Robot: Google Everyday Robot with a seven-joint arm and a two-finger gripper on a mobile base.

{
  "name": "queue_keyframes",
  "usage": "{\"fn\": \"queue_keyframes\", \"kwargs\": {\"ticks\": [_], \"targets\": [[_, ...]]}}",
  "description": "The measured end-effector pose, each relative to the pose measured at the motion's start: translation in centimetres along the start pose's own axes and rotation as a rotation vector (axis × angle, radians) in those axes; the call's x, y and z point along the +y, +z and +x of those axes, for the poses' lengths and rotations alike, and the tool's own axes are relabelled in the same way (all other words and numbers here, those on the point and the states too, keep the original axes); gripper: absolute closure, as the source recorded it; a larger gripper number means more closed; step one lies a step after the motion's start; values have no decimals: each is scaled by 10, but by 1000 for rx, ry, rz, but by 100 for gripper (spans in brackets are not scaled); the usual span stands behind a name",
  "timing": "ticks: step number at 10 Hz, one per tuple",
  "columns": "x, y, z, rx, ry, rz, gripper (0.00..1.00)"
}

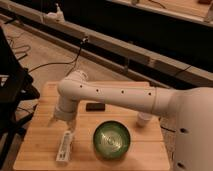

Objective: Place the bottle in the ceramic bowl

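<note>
Arm (pixel 115 95): white, reaching across from the picture's right and bending down over the left half of the desk (pixel 35 145), a bare wooden top.

Ceramic bowl (pixel 112 141): green, upright, empty as far as can be seen, near the front edge at centre.

Bottle (pixel 64 146): white, lying flat on the desk to the picture-left of the bowl, near it but not touching. Its long axis runs roughly front to back, with the far end tipped slightly toward the bowl.

Claw (pixel 69 128): hangs from the wrist directly over the bottle's far end. Contact cannot be confirmed, but the claw is partly apart and not clamped on anything.

Governing relation: the bottle lies below and in front of the claw. A grasp across the short axis appears to need a shift toward the bottle's middle and any descent still needed, then a short carry to the bowl.

Also present, both clear of that path: a small white cup (pixel 144 119) and a black block (pixel 95 106).
</note>
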Motion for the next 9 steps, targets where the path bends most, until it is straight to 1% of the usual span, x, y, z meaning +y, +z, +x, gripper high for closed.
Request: {"fn": "queue_keyframes", "kwargs": {"ticks": [4,6,7,8,9], "targets": [[-1,3,0,-5,-8,-2,35],[-4,27,-9,-59,-58,-36,35],[-5,44,-15,-101,-87,-52,35],[-5,54,-17,-127,-97,-57,35],[-5,68,-21,-161,-106,-59,35]]}}
